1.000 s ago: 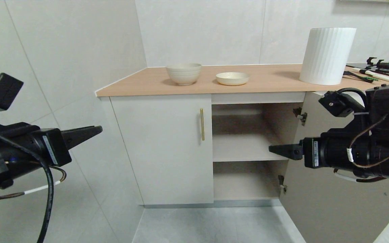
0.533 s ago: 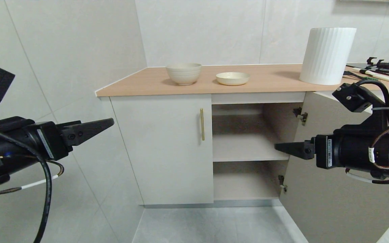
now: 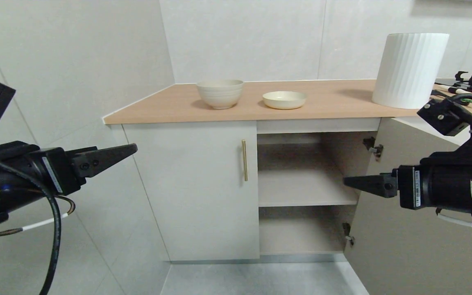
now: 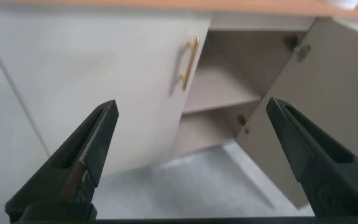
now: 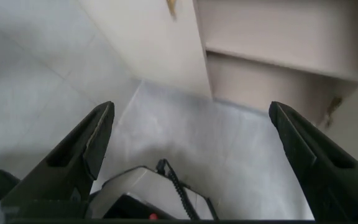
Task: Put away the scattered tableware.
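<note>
Both arms shifted a second ago: the left gripper (image 3: 132, 148) rose and pushed forward at mid-left of the frame, while the right gripper (image 3: 348, 182) drew back toward the right edge. In the last half-second the camera itself moved in, so the whole scene sits slightly larger and lower.

Across the middle of the frame stands a pale cabinet (image 3: 195, 188), its left door closed. Its right door (image 3: 404, 246) is swung wide open at lower right. The wooden surface (image 3: 334, 96) on top runs across the upper half. A tall white ribbed cylinder (image 3: 410, 69) stands upright on it at upper right. Inside the open half, a shelf (image 3: 301, 190) divides an upper and a lower compartment.

The bowl (image 3: 220, 93) sits on the surface above the closed door, and the shallow dish (image 3: 284, 99) lies near it to the right, apart from it. A slim brass handle (image 3: 244, 159) runs vertically at the closed door's right edge.

The left gripper's fingers (image 4: 92, 149) are spread wide and hold nothing. The right gripper's fingers (image 5: 86, 149) are likewise released, in front of the open door.
</note>
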Motion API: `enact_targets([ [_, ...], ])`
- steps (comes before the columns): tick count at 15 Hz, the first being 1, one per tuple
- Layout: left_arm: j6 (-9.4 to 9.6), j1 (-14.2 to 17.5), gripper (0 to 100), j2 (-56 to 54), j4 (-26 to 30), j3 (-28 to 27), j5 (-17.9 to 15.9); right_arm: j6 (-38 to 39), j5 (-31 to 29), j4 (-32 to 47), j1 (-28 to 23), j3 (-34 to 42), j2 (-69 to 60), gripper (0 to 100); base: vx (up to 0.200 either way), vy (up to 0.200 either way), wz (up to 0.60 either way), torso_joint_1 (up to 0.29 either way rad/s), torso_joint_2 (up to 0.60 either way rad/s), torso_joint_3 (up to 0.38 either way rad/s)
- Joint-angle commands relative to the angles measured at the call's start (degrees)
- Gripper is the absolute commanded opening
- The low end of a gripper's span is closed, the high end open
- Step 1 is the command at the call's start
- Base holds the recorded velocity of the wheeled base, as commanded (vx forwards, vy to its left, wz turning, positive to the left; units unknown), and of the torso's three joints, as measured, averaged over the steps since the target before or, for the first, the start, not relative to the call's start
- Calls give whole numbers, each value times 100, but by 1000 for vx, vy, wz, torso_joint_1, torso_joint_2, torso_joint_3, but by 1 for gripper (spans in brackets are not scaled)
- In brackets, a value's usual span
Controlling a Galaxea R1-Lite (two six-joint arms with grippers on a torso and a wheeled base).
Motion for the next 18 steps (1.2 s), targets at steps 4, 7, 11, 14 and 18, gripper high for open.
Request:
enact_targets([
  [4, -27, 3, 100, 83, 1, 1, 1, 2, 6, 31, 12, -25, -49, 100, 200, 0, 0, -1, 2, 2],
  [7, -27, 3, 100, 109, 1, 10, 1, 10, 6, 31, 12, -16, -67, 100, 200, 0, 0, 2, 2, -2],
  [11, -27, 3, 100, 100, -26, 18, 1, 10, 6, -4, 3, 98, -225, 100, 50, 0, 0, 1, -1, 1],
  [14, -27, 3, 100, 100, -26, 18, 1, -16, 59, -13, -5, 151, -252, 100, 0, 0, 0, 0, 0, 0],
  [18, -36, 3, 100, 109, -26, 18, 1, -25, 50, -110, -14, 160, -164, 100, 0, 0, 0, 0, 0, 0],
])
